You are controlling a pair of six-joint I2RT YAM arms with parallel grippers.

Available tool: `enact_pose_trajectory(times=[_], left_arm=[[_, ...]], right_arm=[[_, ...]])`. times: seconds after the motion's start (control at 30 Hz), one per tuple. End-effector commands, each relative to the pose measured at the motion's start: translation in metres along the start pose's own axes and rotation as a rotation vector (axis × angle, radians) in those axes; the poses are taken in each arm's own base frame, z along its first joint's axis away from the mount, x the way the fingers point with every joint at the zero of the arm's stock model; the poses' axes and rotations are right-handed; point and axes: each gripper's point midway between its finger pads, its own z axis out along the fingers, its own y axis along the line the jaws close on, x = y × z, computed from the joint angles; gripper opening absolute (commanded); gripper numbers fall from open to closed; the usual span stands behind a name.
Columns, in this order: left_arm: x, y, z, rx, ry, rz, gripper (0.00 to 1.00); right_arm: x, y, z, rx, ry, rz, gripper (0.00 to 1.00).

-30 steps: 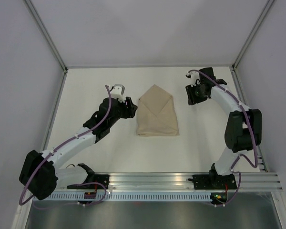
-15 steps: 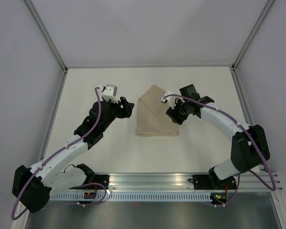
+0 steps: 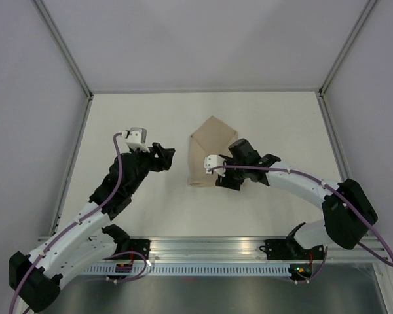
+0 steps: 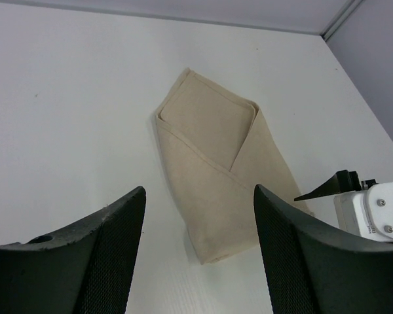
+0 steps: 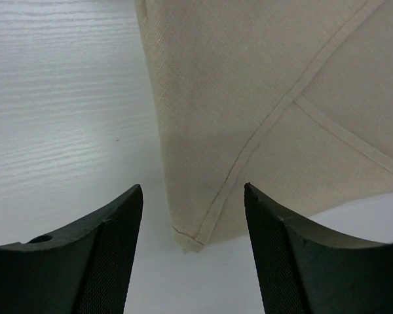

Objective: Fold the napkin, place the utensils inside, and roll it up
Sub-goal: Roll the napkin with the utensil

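The tan napkin [image 3: 204, 147] lies folded into an envelope shape at the middle of the table, with a pointed flap across it. It also shows in the left wrist view [image 4: 223, 163] and the right wrist view [image 5: 275, 91]. My right gripper [image 3: 226, 182] is open and low over the napkin's near edge, and one napkin corner [image 5: 187, 241] lies between its jaws [image 5: 193, 196]. My left gripper [image 3: 165, 156] is open and empty, left of the napkin and apart from it [image 4: 198, 196]. The fork is not in view.
The white table [image 3: 281, 124] has metal frame posts at its corners and grey walls around it. The right gripper's white camera mount [image 4: 373, 210] shows at the right of the left wrist view.
My right arm has swung from the far right down and left onto the napkin's near part. My left gripper has drawn back left, away from the napkin's edge.
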Motion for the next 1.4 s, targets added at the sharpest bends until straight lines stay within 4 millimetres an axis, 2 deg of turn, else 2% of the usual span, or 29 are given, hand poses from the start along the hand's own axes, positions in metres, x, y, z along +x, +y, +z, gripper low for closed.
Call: enact_pose_trajectory(times=[0.0,0.43,0.83,1.17,1.37], left_arm=[[0.001,0.004,-0.001,-0.026,-0.003,-0.040,0.72],[0.004,0.006,0.002,-0.036,0.006,-0.025,0.71],[0.012,0.007,0.003,-0.024,0.030,0.023,0.71],[0.016,0.006,0.001,-0.005,0.047,0.049,0.71],[0.017,0.002,0.001,0.016,0.052,0.060,0.69]], right_arm=[[-0.004,-0.006,0.015,0.019,-0.035,-0.099,0.69],[0.002,0.006,0.052,-0.023,-0.007,-0.132,0.65],[0.017,0.013,0.070,-0.069,0.048,-0.102,0.55],[0.034,0.032,0.075,-0.170,0.113,-0.080,0.40],[0.048,0.048,0.075,-0.246,0.152,-0.052,0.26]])
